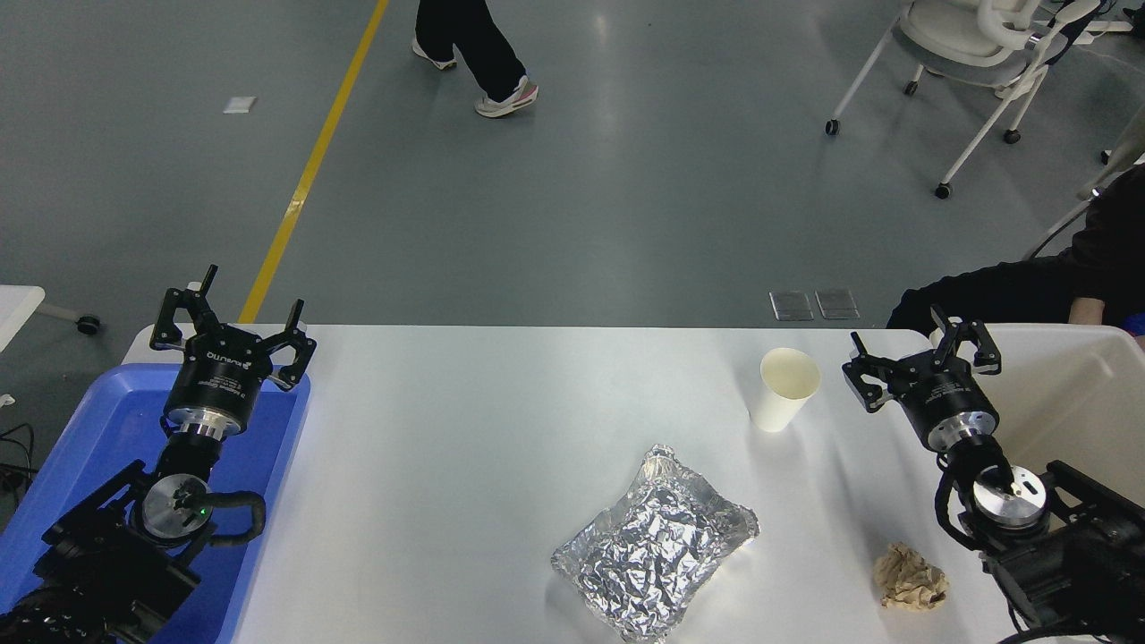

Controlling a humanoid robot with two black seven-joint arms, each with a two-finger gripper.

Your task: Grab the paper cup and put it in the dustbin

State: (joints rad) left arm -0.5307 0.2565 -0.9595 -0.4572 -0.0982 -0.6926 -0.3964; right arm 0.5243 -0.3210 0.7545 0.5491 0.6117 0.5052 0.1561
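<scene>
Matt white paper cup (785, 388) — crinkled shiny foil (656, 544), smooth plastic dustbin (1073, 394), glossy blue plastic tray (107, 420)

dustbin (1064, 394): cut off by the right edge; its near wall is hidden behind the right arm (1064, 546).
person beside the dustbin (1029, 286): only dark clothing and a bit of bare skin show, the rest out of frame.
blue tray (98, 429): far left of the dustbin, partly covered by the left arm (116, 546), its corner cropped.
walker beyond the dustbin (479, 54): legs only.
</scene>
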